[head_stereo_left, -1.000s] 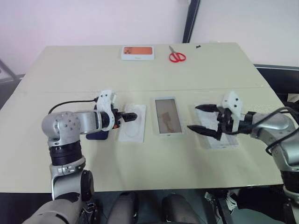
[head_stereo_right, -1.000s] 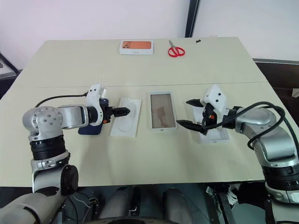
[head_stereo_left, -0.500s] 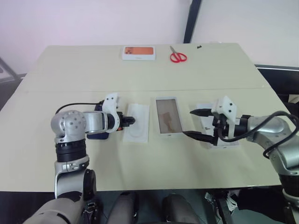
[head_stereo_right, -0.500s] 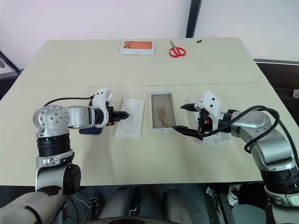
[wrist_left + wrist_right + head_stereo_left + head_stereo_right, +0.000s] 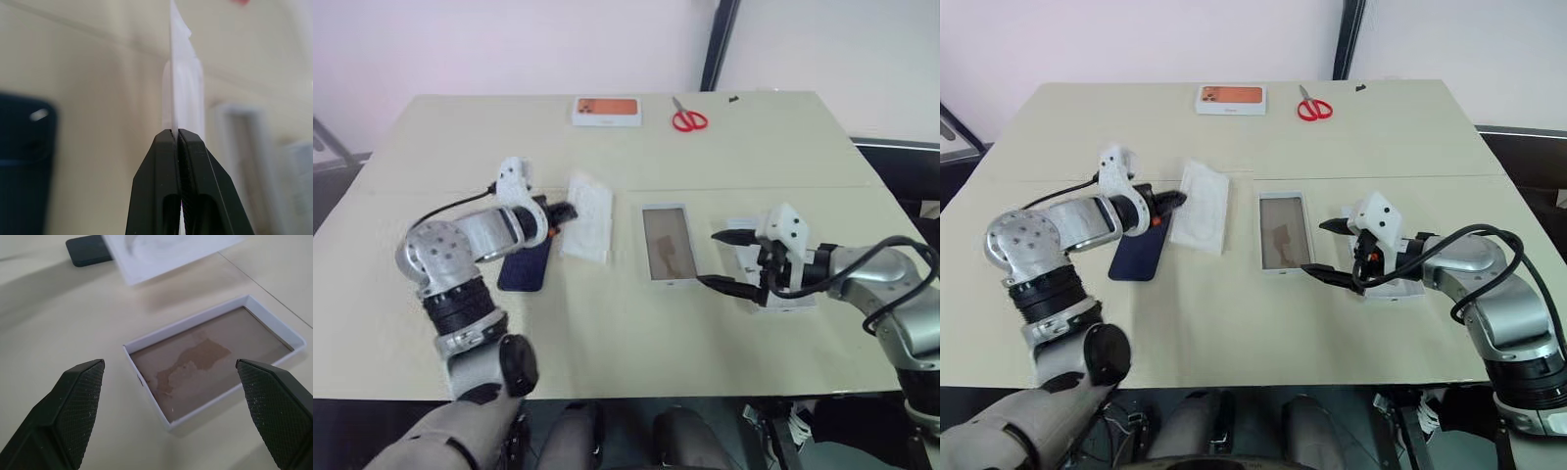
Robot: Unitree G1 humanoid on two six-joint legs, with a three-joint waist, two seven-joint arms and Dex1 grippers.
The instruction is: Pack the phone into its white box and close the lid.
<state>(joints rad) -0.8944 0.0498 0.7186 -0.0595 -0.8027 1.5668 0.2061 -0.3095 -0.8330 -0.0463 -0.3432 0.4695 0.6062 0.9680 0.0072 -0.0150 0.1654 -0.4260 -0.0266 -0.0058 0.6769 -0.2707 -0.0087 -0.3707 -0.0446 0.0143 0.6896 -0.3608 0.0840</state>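
Beige table [image 5: 636,323] carries all items. Left gripper [image 5: 1175,200] has its fingers pressed together on the edge of a flat white insert card [image 5: 1203,206], which is lifted and tilted off the surface. Phone [image 5: 1141,250] lies flat just beside that card, under the left forearm. White box [image 5: 1282,231] sits open at centre, brown-stained inside. Right gripper [image 5: 1329,249] hovers beside the box, fingers spread wide apart, over the lid [image 5: 779,291]. Scissors [image 5: 685,117] and an orange-printed box [image 5: 606,110] lie at the far edge.
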